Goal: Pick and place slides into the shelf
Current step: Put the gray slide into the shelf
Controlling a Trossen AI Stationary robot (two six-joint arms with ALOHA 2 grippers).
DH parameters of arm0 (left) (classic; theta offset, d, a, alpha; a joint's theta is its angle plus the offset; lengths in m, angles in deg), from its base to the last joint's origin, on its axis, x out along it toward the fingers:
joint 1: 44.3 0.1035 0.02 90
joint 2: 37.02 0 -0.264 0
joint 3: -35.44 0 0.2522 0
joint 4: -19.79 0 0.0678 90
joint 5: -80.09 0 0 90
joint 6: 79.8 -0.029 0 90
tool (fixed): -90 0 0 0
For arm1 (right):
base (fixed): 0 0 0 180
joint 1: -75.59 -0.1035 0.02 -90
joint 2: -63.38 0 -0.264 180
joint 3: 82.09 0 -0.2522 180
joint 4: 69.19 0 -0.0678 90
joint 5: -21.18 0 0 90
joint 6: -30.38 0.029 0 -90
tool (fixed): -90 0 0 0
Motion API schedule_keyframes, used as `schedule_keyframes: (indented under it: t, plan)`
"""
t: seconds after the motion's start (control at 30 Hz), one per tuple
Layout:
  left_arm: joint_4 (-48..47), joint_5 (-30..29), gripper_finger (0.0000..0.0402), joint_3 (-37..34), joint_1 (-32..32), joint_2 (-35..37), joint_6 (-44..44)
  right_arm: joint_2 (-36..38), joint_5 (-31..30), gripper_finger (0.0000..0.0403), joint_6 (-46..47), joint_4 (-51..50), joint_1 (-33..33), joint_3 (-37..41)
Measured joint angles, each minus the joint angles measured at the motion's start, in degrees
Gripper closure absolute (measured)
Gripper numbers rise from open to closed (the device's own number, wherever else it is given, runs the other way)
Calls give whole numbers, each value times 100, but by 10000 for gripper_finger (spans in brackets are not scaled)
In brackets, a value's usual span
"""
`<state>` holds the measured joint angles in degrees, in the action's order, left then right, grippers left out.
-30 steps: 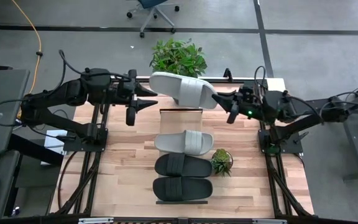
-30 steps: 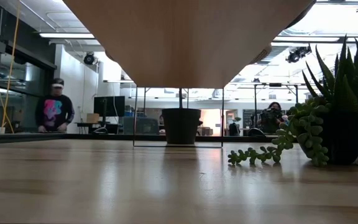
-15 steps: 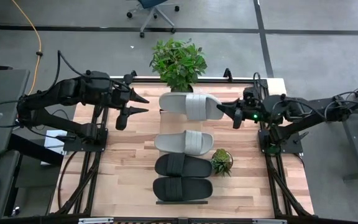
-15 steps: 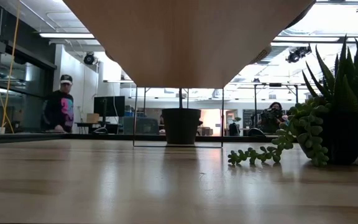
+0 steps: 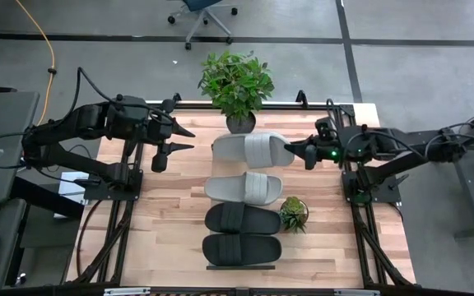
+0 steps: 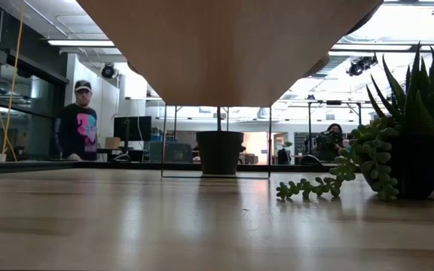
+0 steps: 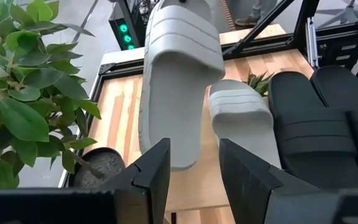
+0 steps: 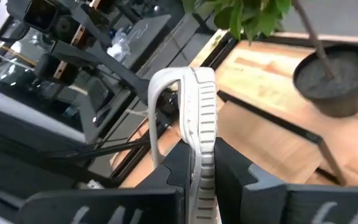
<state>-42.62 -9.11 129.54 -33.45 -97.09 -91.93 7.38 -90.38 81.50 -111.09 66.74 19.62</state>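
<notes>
No brand, label or readable writing shows on any slide or on the shelf.

High view: the right gripper (image 5: 296,151) pinches the end of a light grey slide (image 5: 249,148) that points toward 9 o'clock from the jaws, over the far end of the shelf (image 5: 239,265). The left gripper (image 5: 179,140) sits at 9 o'clock of that slide, apart from it, its fingers parted and holding nothing. A second grey slide (image 5: 243,187) lies on the shelf at 6 o'clock of the held one, then two black slides (image 5: 237,219) and (image 5: 240,247) further toward 6 o'clock. A big potted plant (image 5: 235,82) stands at 12 o'clock of the held slide; a small succulent (image 5: 294,212) stands at 3 o'clock of the upper black slide.

Low view: the pale underside of the shelf (image 6: 224,45) fills the top. A dark pot (image 6: 219,153) stands at centre, the succulent (image 6: 398,143) at 3 o'clock. A person (image 6: 77,128) stands in the room at 9 o'clock. No gripper shows.

Left wrist view: the left gripper (image 7: 194,177) is moderately spread and empty; the held grey slide (image 7: 179,68) hangs at 12 o'clock beyond the fingertips, not touching. The other grey slide (image 7: 241,118) and black slides (image 7: 322,118) lie toward 3 o'clock.

Right wrist view: the right gripper (image 8: 197,165) is clamped narrow on the grey slide (image 8: 194,112), seen edge-on, rising to 12 o'clock from the jaws.
</notes>
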Motion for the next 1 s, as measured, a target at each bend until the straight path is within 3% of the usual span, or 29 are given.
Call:
schedule_keyframes:
  t: [0.43, 0.6, 1.0]
  plan:
    - [-276, 2, 275, -4, -14, 66, -119, -28, 1621, 378, 458, 122, 1187, 108]
    - [-389, -98, 275, -4, -214, 192, -121, -28, 2104, 378, 755, 970, 1438, 607]
    - [-391, -496, 275, -4, -693, 420, -90, -28, 2214, 378, 1599, 2576, 1485, 1917]
